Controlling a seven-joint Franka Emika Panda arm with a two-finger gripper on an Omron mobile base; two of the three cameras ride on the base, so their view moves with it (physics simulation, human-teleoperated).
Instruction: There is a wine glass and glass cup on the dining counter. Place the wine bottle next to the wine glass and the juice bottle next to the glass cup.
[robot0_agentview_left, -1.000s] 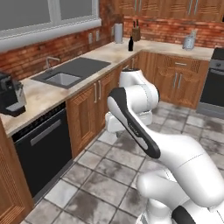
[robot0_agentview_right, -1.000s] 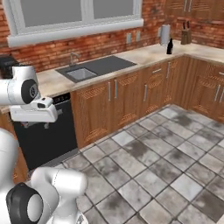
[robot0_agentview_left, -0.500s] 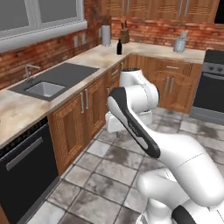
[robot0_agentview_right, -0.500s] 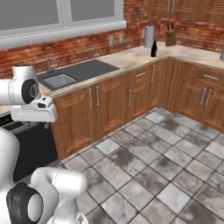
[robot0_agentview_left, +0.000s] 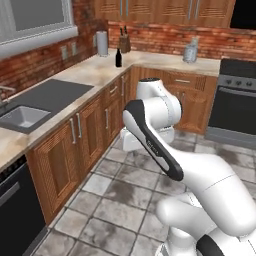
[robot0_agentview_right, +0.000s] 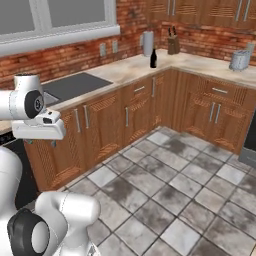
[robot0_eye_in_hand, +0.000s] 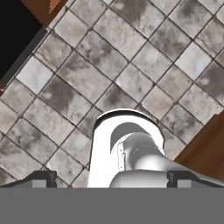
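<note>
The wine bottle (robot0_agentview_left: 118, 58) is a dark, narrow-necked bottle standing upright on the worktop near the far corner, also seen in the right base view (robot0_agentview_right: 153, 59). My arm is folded close over the base, well short of that corner. In the hand view my gripper (robot0_eye_in_hand: 111, 178) points down at the tiled floor, open, its two dark fingertips (robot0_eye_in_hand: 43, 177) wide apart with nothing between them. The juice bottle, wine glass, glass cup and dining counter are out of view.
An L-shaped marbled worktop on wooden cabinets (robot0_agentview_left: 95, 130) runs along the left and back. It holds a sink (robot0_agentview_left: 20, 117), a grey canister (robot0_agentview_left: 102, 43), a knife block (robot0_agentview_left: 124, 44) and a metal kettle (robot0_agentview_left: 190, 52). A stove (robot0_agentview_left: 235, 100) stands at right. Tiled floor (robot0_agentview_right: 170, 185) lies open ahead.
The whole picture has shifted: the base has driven along the worktop, and the corner with the wine bottle is nearer. The gripper has stayed open and the arm folded.
</note>
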